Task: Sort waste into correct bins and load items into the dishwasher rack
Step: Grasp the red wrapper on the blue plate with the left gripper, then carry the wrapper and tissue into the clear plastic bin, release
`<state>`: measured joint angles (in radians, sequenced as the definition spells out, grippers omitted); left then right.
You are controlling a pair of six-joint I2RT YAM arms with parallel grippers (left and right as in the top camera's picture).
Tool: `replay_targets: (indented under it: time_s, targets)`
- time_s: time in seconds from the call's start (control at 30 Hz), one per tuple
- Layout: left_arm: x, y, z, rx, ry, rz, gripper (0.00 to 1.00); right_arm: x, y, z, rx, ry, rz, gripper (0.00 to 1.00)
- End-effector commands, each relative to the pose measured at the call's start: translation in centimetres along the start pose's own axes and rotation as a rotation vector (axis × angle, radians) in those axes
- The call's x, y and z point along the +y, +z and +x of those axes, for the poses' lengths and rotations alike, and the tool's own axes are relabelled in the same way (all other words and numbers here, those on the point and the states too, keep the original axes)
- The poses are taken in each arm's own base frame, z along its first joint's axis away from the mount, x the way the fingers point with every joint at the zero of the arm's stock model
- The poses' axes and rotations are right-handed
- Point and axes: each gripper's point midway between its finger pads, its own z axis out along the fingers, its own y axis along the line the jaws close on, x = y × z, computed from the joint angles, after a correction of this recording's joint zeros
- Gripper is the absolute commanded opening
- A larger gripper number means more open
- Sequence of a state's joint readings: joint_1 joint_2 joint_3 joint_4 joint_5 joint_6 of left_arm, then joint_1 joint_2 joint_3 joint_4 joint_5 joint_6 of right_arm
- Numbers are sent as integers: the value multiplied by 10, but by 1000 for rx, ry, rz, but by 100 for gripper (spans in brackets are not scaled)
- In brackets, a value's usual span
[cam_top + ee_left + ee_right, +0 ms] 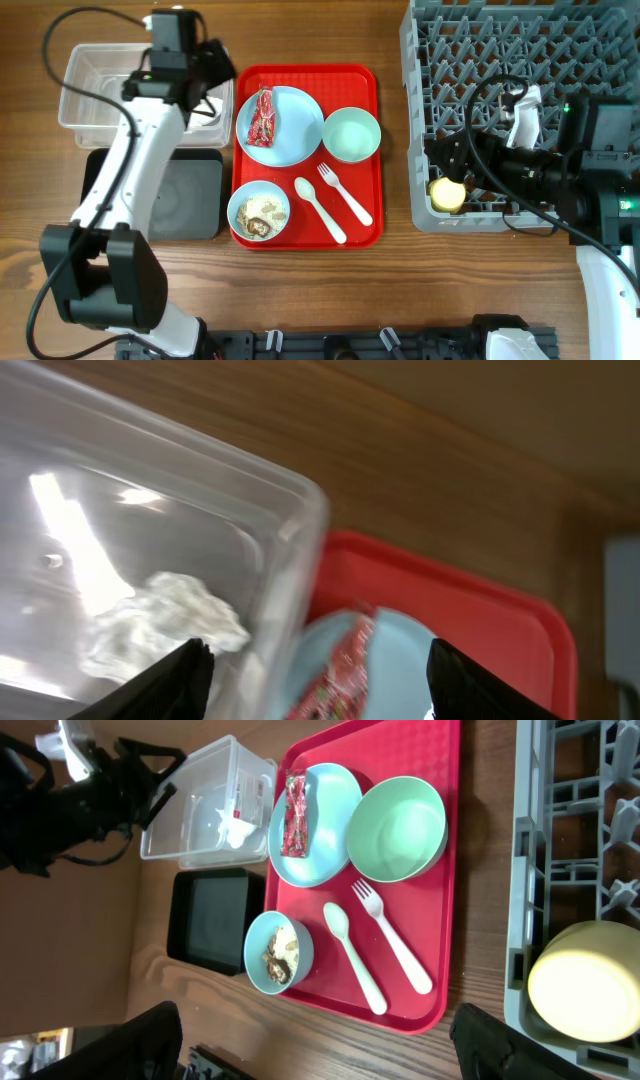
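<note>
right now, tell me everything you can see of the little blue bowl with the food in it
The small pale blue bowl is round and shallow and looks like smooth plastic. It stands upright on the near-left corner of the red tray. Inside lie beige-brown crumbly scraps that cover much of its bottom. The white spoon lies just to its right, apart from it. No end effector touches it.

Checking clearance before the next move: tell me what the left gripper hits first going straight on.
Probably the corner wall of the clear tub, which lies between the fingers of the open left gripper; the pale blue plate with the red wrapper is just past it. Depth is unclear.
</note>
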<state>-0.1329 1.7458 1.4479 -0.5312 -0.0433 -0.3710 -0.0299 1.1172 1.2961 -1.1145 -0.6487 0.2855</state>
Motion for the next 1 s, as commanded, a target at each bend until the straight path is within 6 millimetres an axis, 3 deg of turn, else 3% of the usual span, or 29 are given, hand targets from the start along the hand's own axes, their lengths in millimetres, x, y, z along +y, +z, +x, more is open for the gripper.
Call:
replay_targets:
  time_s: [0.0, 0.3, 0.4, 0.5, 0.53, 0.67, 0.77, 0.87, 0.97]
  targets:
    - [-44, 6, 40, 78, 244, 29, 70, -2, -3, -3, -14, -20, 23, 88]
    - [-26, 83, 117, 246, 258, -154, 70, -3, -3, -1, -5, -13, 25, 88]
    - [-18, 99, 136, 295, 235, -180, 62, -3, -3, -1, -5, -10, 25, 88]
    - [-15, 104, 145, 321, 238, -186, 42, -3, -3, -1, -6, -10, 25, 88]
    - [-16, 104, 146, 325, 236, -179, 31, -3, -3, -1, -6, -10, 25, 88]
    - [-31, 97, 146, 347, 218, -102, 4, -3, -3, -1, -6, -10, 25, 88]
    - [-55, 77, 132, 343, 195, 7, 4, -3, -3, -1, -6, -10, 25, 88]
    - [-74, 42, 99, 257, 142, 73, 4, -3, -3, -1, -6, 5, 25, 88]
    - [-76, 14, 71, 169, 125, 88, 4, -3, -3, -1, -6, 9, 25, 88]
